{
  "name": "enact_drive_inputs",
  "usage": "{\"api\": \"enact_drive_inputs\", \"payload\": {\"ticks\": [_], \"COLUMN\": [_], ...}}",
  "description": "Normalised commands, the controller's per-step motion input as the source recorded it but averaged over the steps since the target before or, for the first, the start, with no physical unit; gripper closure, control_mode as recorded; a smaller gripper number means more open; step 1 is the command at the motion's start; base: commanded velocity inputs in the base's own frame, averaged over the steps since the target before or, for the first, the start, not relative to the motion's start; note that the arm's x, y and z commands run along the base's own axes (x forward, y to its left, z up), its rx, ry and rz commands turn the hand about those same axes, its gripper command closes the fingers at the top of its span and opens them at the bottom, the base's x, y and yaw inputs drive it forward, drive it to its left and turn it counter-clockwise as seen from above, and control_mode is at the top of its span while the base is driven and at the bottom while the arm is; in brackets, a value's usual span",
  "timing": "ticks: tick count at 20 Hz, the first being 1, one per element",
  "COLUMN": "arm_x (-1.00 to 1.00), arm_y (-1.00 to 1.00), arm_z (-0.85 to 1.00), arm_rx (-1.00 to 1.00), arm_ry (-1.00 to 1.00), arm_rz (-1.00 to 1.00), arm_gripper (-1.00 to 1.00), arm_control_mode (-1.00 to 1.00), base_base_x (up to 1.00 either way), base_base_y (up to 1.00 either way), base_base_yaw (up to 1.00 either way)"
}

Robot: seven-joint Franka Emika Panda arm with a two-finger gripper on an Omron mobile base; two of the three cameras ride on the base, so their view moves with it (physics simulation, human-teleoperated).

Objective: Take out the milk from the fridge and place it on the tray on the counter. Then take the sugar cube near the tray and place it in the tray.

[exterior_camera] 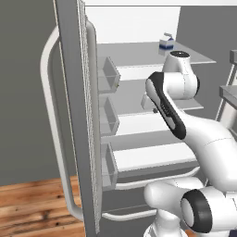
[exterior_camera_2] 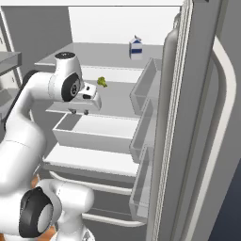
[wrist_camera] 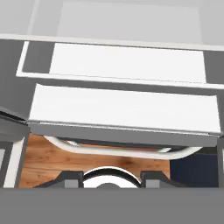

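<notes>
**A:** With the doors of the tall grey steel fridge point(exterior_camera: 76, 115) swung wide, which step are you on?

**B:** The first one, by my judgement: fetching the small white carton of milk with its blue band and gabled top point(exterior_camera_2: 135, 48). It stands alone on the top shelf, upper middle of the right base view and upper right of the left base view point(exterior_camera: 166, 44). I have not reached it. My two-finger gripper point(exterior_camera_2: 79, 112) hangs below it, at left centre of the right base view, in front of the middle shelves and pointing down.

**A:** And your fingers?

**B:** They pinch nothing; they're well apart from the carton. In the hand view my dark fingertips point(wrist_camera: 70, 178) sit at the bottom edge with a gap between them, so they look partly spread, though how far I cannot tell.

**A:** What does the next move call for?

**B:** I think I must rise, tip my hand forward toward the top shelf, and spread wide enough to straddle the carton. It looks light and tall, so a careless nudge could topple it.

**A:** Count what you see.

**B:** One milk carton. One small yellow-green item point(exterior_camera_2: 101, 82) on the shelf below it; too small to name. Three clear door bins point(exterior_camera: 109, 74), stacked, on each door. Several long curved pale handles point(exterior_camera: 53, 134).
</notes>
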Motion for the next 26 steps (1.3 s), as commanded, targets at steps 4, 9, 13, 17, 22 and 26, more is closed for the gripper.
{"api": "enact_drive_inputs", "payload": {"ticks": [4, 9, 13, 17, 22, 26], "arm_x": [-0.43, -0.53, -0.02, 0.00, 0.00, 0.00], "arm_y": [0.00, 0.00, 0.00, -0.09, -0.20, -0.24], "arm_z": [0.00, 0.07, 0.38, 0.62, 0.64, 0.62], "arm_rx": [0.00, -0.01, -0.03, 0.00, 0.00, 0.00], "arm_ry": [-0.06, -0.38, -0.35, -0.20, -0.03, -0.01], "arm_rz": [0.00, -0.01, 0.00, 0.00, 0.00, 0.00], "arm_gripper": [-1.00, -1.00, -1.00, -1.00, -1.00, -1.00], "arm_control_mode": [-1.00, -1.00, -1.00, -1.00, -1.00, -1.00], "base_base_x": [0.00, 0.00, 0.00, 0.00, 0.00, 0.00], "base_base_y": [0.00, 0.00, 0.00, 0.00, 0.00, 0.00], "base_base_yaw": [0.00, 0.00, 0.00, 0.00, 0.00, 0.00]}}
